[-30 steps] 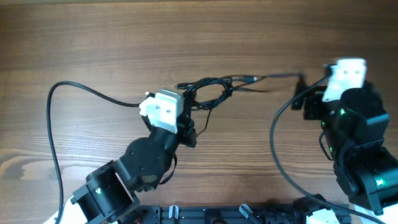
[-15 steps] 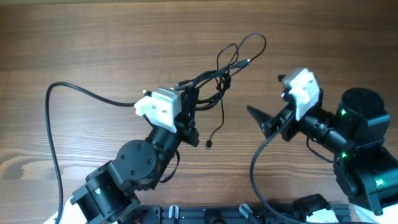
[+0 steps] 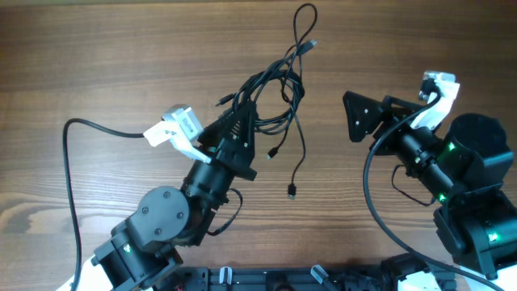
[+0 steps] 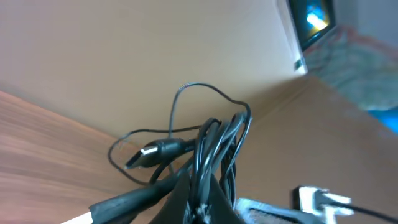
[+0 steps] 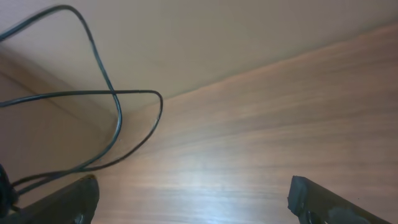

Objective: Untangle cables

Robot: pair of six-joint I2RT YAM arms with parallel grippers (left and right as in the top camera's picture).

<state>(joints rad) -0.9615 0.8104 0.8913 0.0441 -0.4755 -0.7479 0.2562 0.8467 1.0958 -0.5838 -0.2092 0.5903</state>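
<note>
The cables (image 3: 279,89) are a tangle of thin black wires held up over the table's middle. A loop reaches toward the far edge and plug ends hang down, one at the near side (image 3: 290,191). My left gripper (image 3: 241,129) is shut on the bundle; in the left wrist view the wires (image 4: 214,146) run between its fingers (image 4: 202,202), with a plug (image 4: 149,151) to the left. My right gripper (image 3: 361,121) is open and empty, to the right of the tangle and apart from it. In the right wrist view its fingers (image 5: 193,196) are spread wide, with cable loops (image 5: 106,93) at upper left.
A thicker black robot cable (image 3: 81,162) loops over the left of the wooden table (image 3: 121,48). Another (image 3: 367,194) runs by the right arm. The arm bases stand along the near edge.
My right gripper has moved left toward the tangle, still open. My left gripper has tilted and lifted the bundle; the loop and plug ends swung free.
</note>
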